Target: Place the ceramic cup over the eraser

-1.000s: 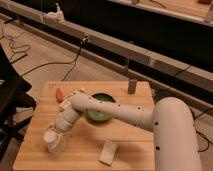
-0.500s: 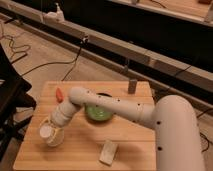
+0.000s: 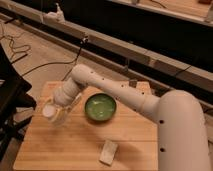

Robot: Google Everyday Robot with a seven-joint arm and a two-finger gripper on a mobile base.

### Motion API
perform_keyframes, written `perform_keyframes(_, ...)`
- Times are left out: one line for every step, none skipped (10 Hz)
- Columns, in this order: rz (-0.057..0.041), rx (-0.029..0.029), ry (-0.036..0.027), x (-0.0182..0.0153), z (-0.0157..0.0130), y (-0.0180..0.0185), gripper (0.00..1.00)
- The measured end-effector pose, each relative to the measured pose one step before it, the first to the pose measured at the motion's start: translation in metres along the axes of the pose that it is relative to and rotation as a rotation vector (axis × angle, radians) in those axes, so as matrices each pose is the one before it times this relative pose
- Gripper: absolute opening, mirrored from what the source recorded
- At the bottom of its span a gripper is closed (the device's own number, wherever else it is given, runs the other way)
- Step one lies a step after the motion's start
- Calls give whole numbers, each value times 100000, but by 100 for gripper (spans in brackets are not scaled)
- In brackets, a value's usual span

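The ceramic cup (image 3: 51,111) is small and white, and its pale inside faces the camera. My gripper (image 3: 59,113) is shut on it and holds it tilted above the left part of the wooden table (image 3: 75,150), left of the green bowl. The eraser (image 3: 132,83) is a small dark grey block standing upright near the table's back edge, right of the bowl and far from the cup. My white arm reaches from the right over the back of the bowl to the cup.
A green bowl (image 3: 100,107) sits at the table's middle. A flat white speckled block (image 3: 108,151) lies near the front edge. A black chair (image 3: 10,100) stands at the left. Cables lie on the floor behind.
My gripper has lifted the cup from the front left of the table and carried it up and toward the back. The bowl, eraser and white block have not moved.
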Motion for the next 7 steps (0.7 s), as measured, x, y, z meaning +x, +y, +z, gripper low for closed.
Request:
perform_keyframes(924, 1941, -311, 161, -1243, -526, 0)
perform_keyframes(278, 1282, -273, 37, -920, -401, 0)
perform_keyframes(-189, -208, -12, -28, 99, 28, 0)
perform_keyframes(-206, -249, -112, -119, 152, -13, 0)
perform_keyframes(87, 143, 82, 83, -96, 21, 0)
perform_keyframes(177, 203, 70, 105, -111, -1, 0)
perform_keyframes(187, 524, -109, 41, -79, -183, 0)
